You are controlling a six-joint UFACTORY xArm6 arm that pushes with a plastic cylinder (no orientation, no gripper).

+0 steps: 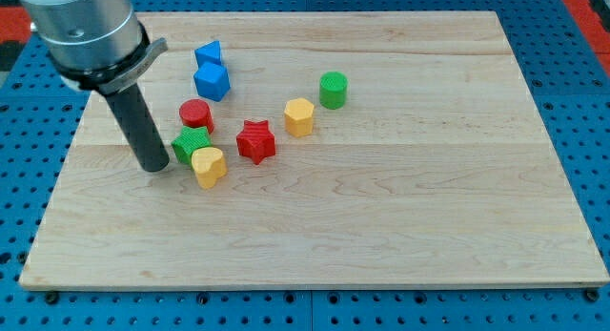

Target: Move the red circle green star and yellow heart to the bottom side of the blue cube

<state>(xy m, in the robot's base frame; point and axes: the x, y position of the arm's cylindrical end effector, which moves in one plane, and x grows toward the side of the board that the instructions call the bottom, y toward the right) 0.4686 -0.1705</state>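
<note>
On the pale wooden board (381,226), a red star-shaped block (255,141) lies just to the view's right of the task cluster, with a yellow hexagonal block (299,116) beyond it and a green cylinder block (333,89) further up and right — all three well clear of my tip. A smaller blue block (208,54), its shape hard to make out, sits touching the top of the blue cube (212,81).

Below the blue cube lies the red circle (195,114), a short red cylinder, near the cube but apart from it. Just under it is the green star (192,143), and the yellow heart (208,165) presses against the star's lower right edge.

My tip (153,165) — the lower end of the dark rod, with no pincer to open or close and nothing held — rests on the board just left of the green star, at or very near touching it.
</note>
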